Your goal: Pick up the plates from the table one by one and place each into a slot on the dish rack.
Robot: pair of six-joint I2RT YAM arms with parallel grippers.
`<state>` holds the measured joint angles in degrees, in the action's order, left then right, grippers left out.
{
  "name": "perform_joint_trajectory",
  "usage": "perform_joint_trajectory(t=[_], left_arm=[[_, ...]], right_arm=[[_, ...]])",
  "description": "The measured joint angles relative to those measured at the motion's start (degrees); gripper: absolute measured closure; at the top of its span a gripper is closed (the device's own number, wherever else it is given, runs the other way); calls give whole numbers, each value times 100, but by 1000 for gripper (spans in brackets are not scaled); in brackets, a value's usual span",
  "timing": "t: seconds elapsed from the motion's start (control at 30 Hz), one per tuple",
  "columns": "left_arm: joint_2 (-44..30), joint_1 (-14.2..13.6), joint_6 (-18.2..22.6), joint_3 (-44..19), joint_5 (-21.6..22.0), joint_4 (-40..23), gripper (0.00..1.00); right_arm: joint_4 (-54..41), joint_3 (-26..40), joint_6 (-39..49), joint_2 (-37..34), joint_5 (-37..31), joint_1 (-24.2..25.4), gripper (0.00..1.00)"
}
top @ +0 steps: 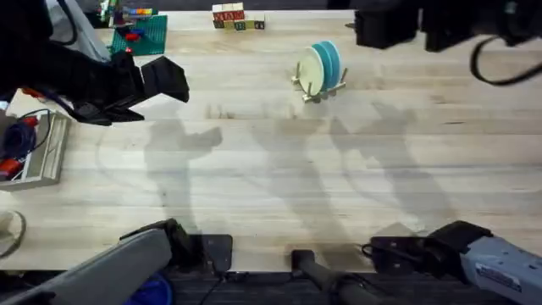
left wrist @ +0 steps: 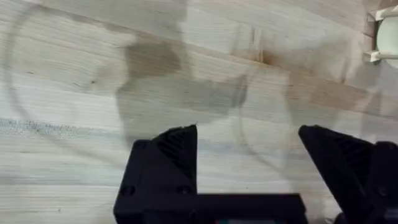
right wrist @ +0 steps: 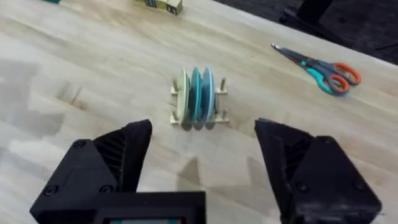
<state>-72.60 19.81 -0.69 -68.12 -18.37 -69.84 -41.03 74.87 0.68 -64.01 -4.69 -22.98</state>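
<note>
two grippers hang wide apart over the bare table (top: 271, 178), holding nothing: the left gripper (left wrist: 249, 155) and the right gripper (right wrist: 202, 155). three plates (right wrist: 196, 96) stand side by side in the rack (right wrist: 219, 118) at the far side. scissors (right wrist: 320, 65) lie near it.

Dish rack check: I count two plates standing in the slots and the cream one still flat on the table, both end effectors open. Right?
Not quite. All three plates stand in the dish rack, the cream one included, as the right wrist view shows. The left end effector and right end effector are open, as you say.
</note>
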Motion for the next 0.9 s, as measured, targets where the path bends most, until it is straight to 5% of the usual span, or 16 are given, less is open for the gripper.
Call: perform_joint_trajectory(t=[0.33,0.9], left_arm=[[1,0,0,0,0,-99,6],[0,0,0,0,2,-2047,6]], right_arm=[[-1254,2,-375,936,0,0,7],[-2145,2,-501,1205,0,0,8]])
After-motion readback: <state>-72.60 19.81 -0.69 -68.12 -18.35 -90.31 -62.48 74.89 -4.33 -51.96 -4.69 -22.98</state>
